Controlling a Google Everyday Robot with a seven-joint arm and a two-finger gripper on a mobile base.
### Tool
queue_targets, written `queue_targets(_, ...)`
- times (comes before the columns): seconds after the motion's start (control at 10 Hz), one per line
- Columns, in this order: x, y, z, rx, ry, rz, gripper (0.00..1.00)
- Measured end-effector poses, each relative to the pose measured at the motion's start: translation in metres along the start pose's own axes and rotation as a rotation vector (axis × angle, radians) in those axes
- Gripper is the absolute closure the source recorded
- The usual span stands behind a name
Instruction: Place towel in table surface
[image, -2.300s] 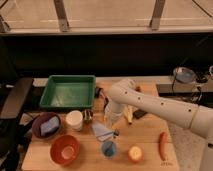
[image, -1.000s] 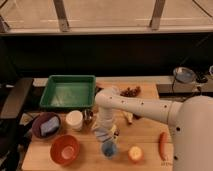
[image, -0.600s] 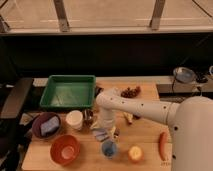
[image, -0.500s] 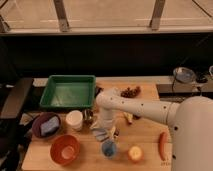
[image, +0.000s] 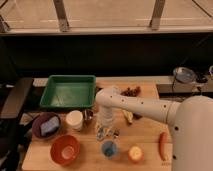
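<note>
The towel (image: 102, 132) is a small pale grey-blue cloth lying on the light tan table surface (image: 145, 131), just behind the small blue cup (image: 109, 148). My gripper (image: 105, 127) points straight down onto the towel at the table's middle, and hides most of it. The white arm (image: 145, 106) reaches in from the right.
A green tray (image: 69, 91) stands at the back left. A white cup (image: 75, 120), a purple bowl with a blue pad (image: 46, 125) and a red bowl (image: 65, 149) are on the left. An orange (image: 135, 153), a red item (image: 162, 145) and a banana (image: 127, 116) are on the right.
My gripper swung left and came down onto the towel, which lay in plain sight before. Over the last second it has hardly moved.
</note>
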Motion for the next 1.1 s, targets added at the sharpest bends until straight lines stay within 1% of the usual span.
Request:
queue_targets(0.2,0.002,0.003,0.000,-0.003,0.001,0.005,1.00)
queue_targets(0.3,0.004,0.006,-0.003,0.005,0.013,0.012,1.00)
queue_targets(0.4,0.006,0.010,-0.013,0.040,0.038,0.039,1.00)
queue_targets(0.5,0.008,0.019,-0.033,0.092,0.073,0.081,1.00)
queue_targets(0.6,0.010,0.025,-0.048,0.122,0.093,0.106,1.00)
queue_targets(0.8,0.014,0.049,-0.100,0.196,0.155,0.184,1.00)
queue_targets(0.9,0.021,0.070,-0.128,0.238,0.185,0.239,1.00)
queue_targets(1.1,0.038,0.106,-0.159,0.288,0.216,0.331,1.00)
